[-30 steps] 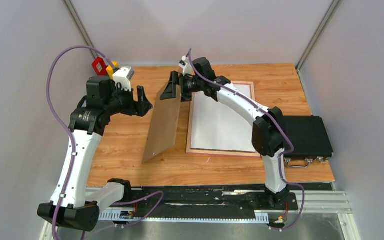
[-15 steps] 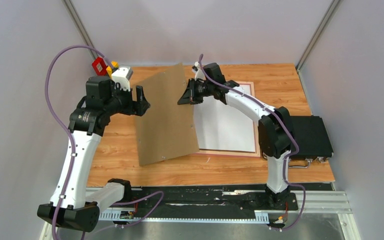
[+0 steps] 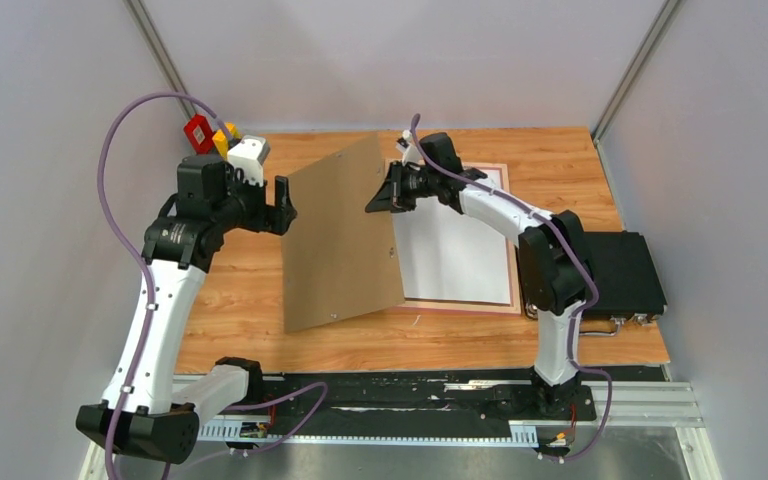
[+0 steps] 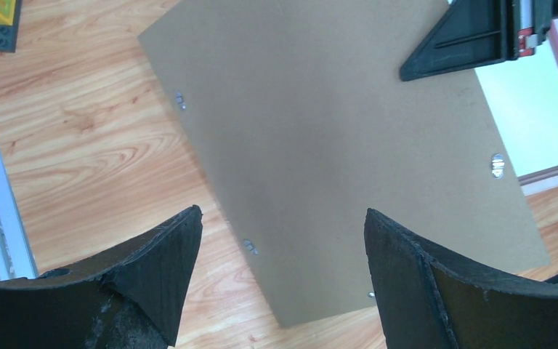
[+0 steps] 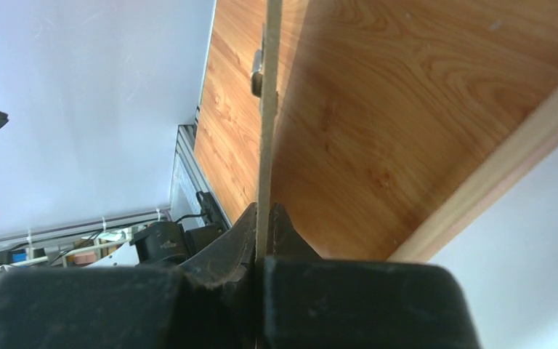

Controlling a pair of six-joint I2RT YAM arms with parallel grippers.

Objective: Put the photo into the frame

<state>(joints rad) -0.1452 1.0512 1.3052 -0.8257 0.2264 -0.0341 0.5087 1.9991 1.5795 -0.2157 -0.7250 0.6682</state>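
From above, the right gripper [image 3: 373, 203] is clamped on the far right edge of the brown backing board [image 3: 340, 240]. The board stands tilted, its left edge low and its right edge held up. Just right of it the frame [image 3: 460, 305] lies flat, and the photo [image 3: 455, 250] lies inside it, showing only white. The left gripper [image 3: 281, 200] hovers released beside the board's left edge, holding nothing. A black case [image 3: 615, 270] sits at the table's right edge.

The left wrist view shows its spread fingers [image 4: 178, 269] apart from the board [image 4: 334, 145], which has small metal tabs [image 4: 498, 165].

The right wrist view shows the board [image 5: 269, 109] edge-on, pinched between its fingers, with the frame's rim [image 5: 494, 174] alongside.
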